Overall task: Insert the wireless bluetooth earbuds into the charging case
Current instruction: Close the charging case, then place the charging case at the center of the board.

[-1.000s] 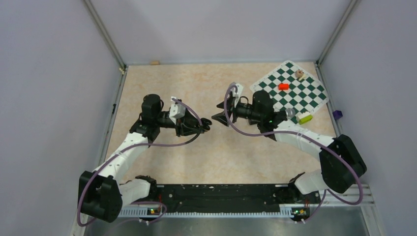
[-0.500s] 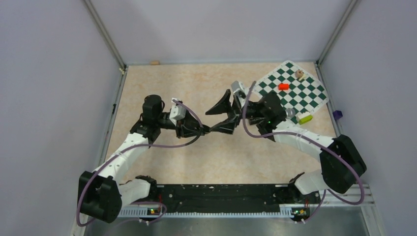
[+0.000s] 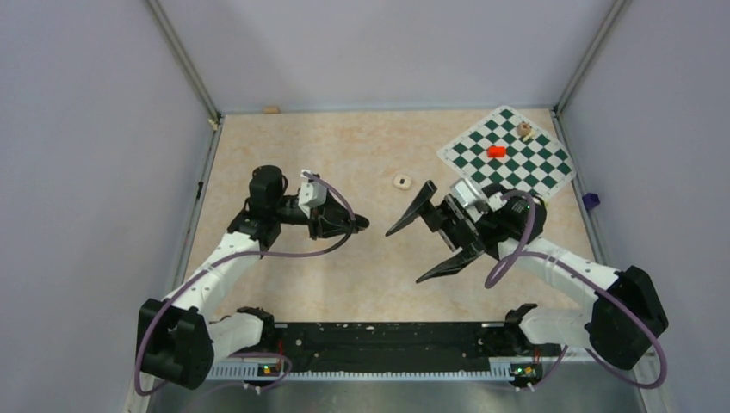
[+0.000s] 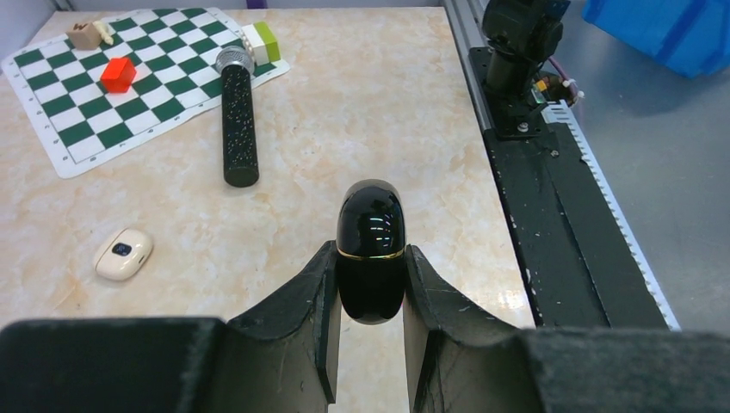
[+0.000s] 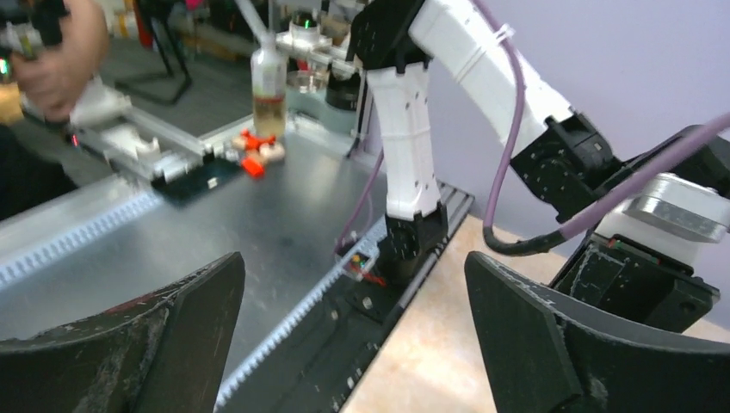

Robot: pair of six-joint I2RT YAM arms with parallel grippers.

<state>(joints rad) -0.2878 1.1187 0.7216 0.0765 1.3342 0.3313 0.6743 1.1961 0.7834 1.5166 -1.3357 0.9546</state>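
Overhead, a beige marbled table (image 3: 344,146) is seen, closed in by lilac walls (image 3: 379,52) on three sides, with a black rail (image 3: 387,335) along its near edge. A green-and-white chequered mat (image 3: 508,151) is laid at the far right corner, and a red block (image 3: 496,151) is set on it. A black cylinder (image 4: 239,120) is laid with its silver head on the mat and its body on bare table. A cream-coloured lump (image 3: 402,181) lies nearby. The charging case (image 4: 370,219) is clamped in the left pincer (image 4: 368,254) above the table, its rounded end standing out past the fingertips. The right pincer (image 3: 428,241) is spread wide, with nothing in it. A second earlier it was set nose to nose with the left one, jaws narrower. Now it is drawn back toward the near right, and the lump, then hidden beneath it, is uncovered. The left arm is unmoved.
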